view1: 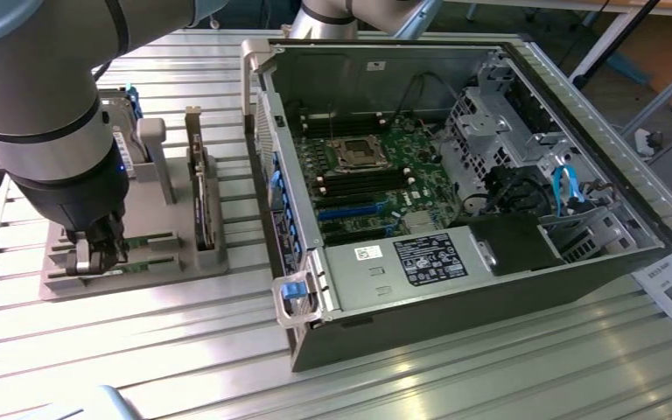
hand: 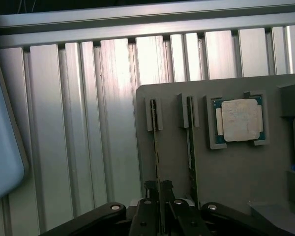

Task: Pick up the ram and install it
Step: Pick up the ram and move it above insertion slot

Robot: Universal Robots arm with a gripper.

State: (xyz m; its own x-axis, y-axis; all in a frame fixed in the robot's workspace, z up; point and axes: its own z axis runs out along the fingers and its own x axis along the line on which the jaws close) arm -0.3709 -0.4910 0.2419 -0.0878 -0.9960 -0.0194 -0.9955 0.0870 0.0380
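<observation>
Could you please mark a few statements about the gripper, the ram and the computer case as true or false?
1. The gripper is down at the grey fixture. True.
2. The computer case is closed. False: it lies open, with the motherboard showing.
3. The ram hangs over the case. False: it stands on edge in the fixture, at the gripper.
4. A processor chip lies in a holder on the fixture. True.

The grey arm (view1: 32, 96) comes in from the exterior view's upper left and drops steeply, its thick last segments stacked almost upright. Below them the dark wrist (view1: 73, 197) points straight down. The black pincer (view1: 91, 255) hangs beneath it, low, at the exterior view's left.
</observation>
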